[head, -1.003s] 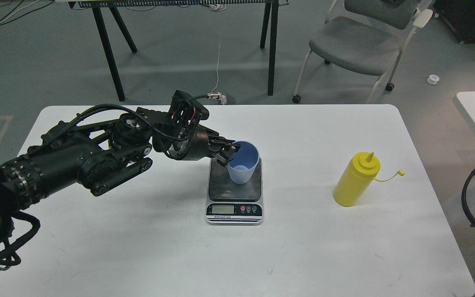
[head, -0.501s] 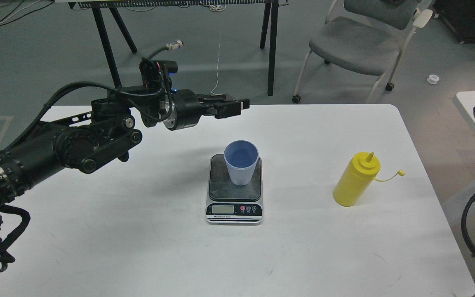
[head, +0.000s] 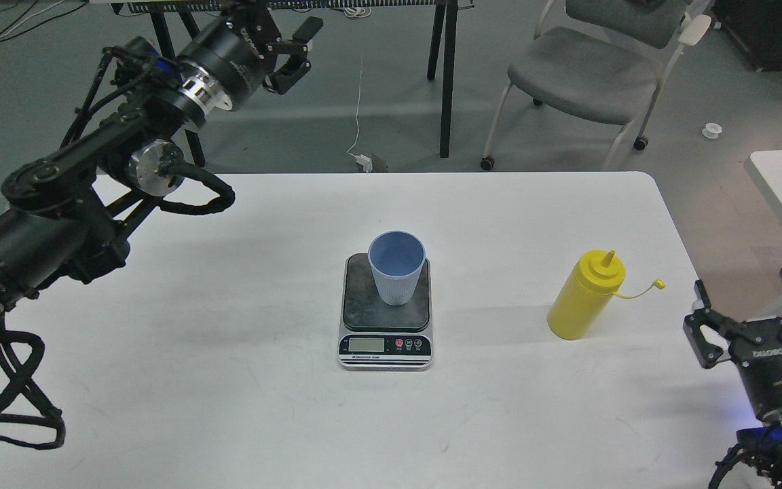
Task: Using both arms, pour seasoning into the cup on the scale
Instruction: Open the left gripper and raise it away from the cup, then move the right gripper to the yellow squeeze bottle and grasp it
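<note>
seasoning bottle (head: 584, 297), yellow, stands upright on the white tabletop (head: 228, 380) toward its right side, nozzle pointing up, small tethered cap hanging off to the right. nothing touches it.

head view: light blue ribbed cup (head: 397, 267) sits upright on the dark weighing plate of the scale (head: 385, 312), toward the plate's far edge; interior looks empty. scale is at tabletop centre, silver front with display and buttons facing the camera. cup and bottle are well apart, bottle to the right of the scale.

left arm rises from the lower left to the top of the view; left end effector (head: 290, 49) is above the floor beyond the tabletop's far edge, far from the cup, fingers parted and gripping nothing.

right end effector (head: 749, 314) comes in at the lower right corner, near the tabletop's right edge, fingers spread wide, empty. it is right of the bottle, not touching it.

grey chair (head: 594, 71) stands on the floor behind the tabletop.
</note>
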Robot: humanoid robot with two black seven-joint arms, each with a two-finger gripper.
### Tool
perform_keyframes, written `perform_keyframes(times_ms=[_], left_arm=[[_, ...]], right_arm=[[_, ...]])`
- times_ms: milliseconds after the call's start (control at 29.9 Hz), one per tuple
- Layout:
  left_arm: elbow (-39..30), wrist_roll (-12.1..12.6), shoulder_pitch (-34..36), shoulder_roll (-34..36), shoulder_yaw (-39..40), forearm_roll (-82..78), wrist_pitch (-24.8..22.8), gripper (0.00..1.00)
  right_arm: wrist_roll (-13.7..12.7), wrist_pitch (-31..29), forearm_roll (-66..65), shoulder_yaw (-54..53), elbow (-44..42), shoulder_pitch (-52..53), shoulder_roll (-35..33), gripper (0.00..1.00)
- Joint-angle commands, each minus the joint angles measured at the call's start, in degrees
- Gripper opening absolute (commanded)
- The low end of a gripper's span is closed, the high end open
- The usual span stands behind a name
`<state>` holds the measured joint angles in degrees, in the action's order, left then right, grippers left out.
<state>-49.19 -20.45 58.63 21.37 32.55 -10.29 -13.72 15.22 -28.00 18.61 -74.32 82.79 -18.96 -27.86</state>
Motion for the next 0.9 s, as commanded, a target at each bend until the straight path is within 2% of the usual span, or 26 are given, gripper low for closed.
perform_keyframes(times_ms=[0, 267, 535, 869], left_arm=[[1.90, 0.06, -2.02, 0.77, 5.14, 9.04, -1.04, 0.99], [2.25, 0.15, -3.88, 3.06, 6.74, 11.25, -2.45, 0.99], [2.25, 0.06, -3.96, 3.32, 6.74, 11.25, -1.92, 0.99], [2.08, 0.24, -4.23, 3.41, 6.30, 11.08, -2.18, 0.99]], right_arm=[[0.07, 0.00, -2.17, 4.44, -1.49, -0.81, 2.71, 1.00], [0.07, 0.00, -2.52, 8.75, -5.44, 3.31, 7.90, 1.00], [0.16, 0.00, -2.61, 13.13, -14.32, 11.31, 13.35, 1.00], [1.30, 0.00, -2.61, 14.37, -17.92, 15.27, 16.78, 1.00]])
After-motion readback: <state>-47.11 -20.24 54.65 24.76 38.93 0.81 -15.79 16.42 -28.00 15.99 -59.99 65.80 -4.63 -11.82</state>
